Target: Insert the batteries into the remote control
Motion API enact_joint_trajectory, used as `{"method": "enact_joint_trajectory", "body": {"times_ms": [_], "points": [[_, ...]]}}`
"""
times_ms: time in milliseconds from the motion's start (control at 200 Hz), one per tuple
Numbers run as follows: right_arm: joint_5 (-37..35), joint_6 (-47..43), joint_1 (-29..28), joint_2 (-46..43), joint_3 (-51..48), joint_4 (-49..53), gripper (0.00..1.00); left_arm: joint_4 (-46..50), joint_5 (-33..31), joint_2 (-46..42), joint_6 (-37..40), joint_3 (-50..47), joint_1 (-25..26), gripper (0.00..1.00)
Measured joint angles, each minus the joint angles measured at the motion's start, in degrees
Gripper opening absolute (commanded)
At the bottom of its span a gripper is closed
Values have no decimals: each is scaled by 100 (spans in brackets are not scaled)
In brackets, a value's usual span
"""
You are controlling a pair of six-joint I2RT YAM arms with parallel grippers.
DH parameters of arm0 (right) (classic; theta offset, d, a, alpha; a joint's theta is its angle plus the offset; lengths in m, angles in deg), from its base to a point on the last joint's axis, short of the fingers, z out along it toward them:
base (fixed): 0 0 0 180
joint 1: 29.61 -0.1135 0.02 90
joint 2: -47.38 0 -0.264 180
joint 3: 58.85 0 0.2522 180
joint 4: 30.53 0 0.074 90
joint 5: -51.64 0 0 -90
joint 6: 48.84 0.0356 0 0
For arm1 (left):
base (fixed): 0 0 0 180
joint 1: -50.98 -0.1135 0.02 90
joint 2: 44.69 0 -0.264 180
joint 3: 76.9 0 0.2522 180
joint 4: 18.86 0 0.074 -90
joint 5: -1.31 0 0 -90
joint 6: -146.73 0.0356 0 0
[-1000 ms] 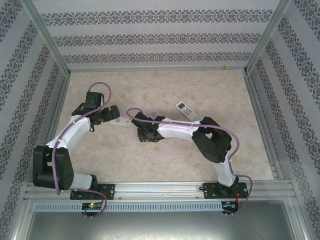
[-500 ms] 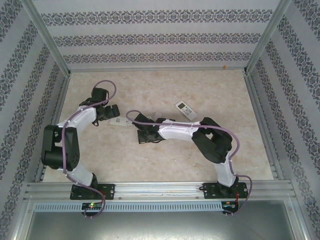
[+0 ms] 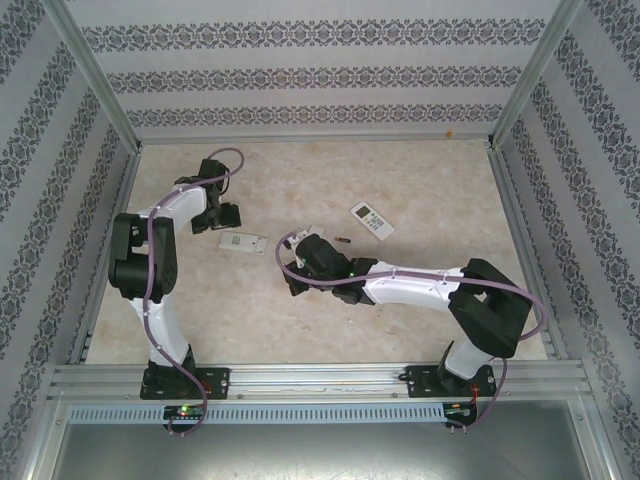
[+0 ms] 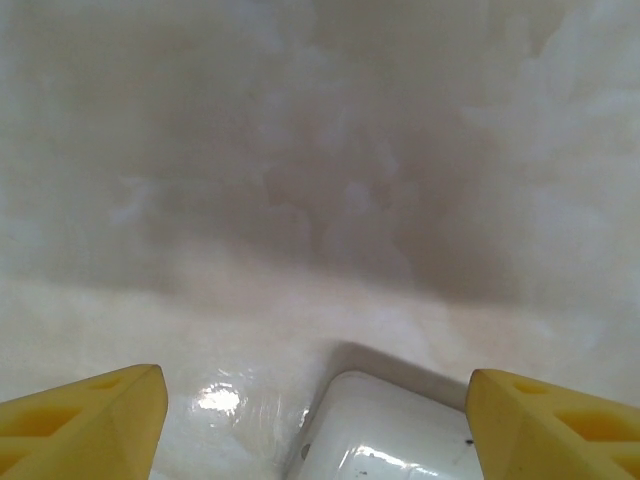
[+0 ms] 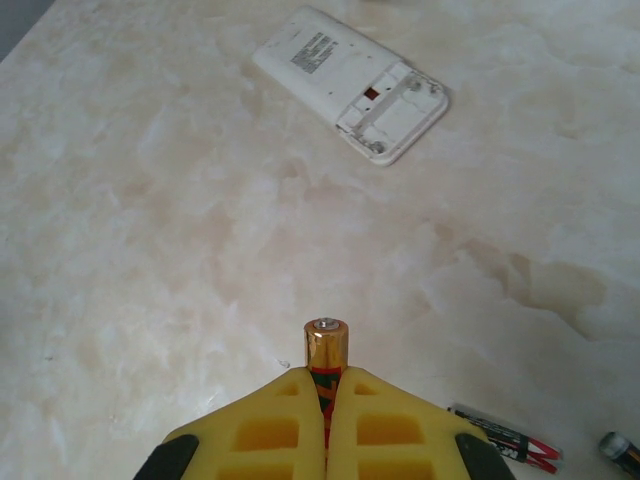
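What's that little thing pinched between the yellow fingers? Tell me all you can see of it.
A battery: a slim cylinder with a shiny copper-gold end and small silver cap, its body dark with red print. The right gripper has its yellow fingers shut on the lower part, so just the tip pokes out. Nothing else touches it.

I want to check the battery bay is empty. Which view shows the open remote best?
Right wrist: the open remote lies back up, bay uncovered, seemingly empty. The top view gives a small white slab; the left wrist, just a white corner, likely its own.
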Motion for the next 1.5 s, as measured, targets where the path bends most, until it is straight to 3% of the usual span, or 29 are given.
{"method": "enact_joint_trajectory", "body": {"times_ms": [425,580,869,1099,1319,1499], "points": [[35,-83,-35,-103,-107,-367,3,190,11,-70,133,-184,90,60],[37,-81,-35,-129,-142,-431,3,192,24,-210,118,-374,90,60],[35,-190,-17,-120,-44,-205,5,85,175,-671,66,-638,90,80],[533,-566,664,415,942,302,7,-638,542,-2181,-153,-1718,90,87],[752,-964,1036,1683,2334,498,7,-1220,678,-3689,-640,-2761,90,98],[1051,-970,1185,2826,3484,522,6,-1331,850,-3930,-859,-2879,90,100]]}}
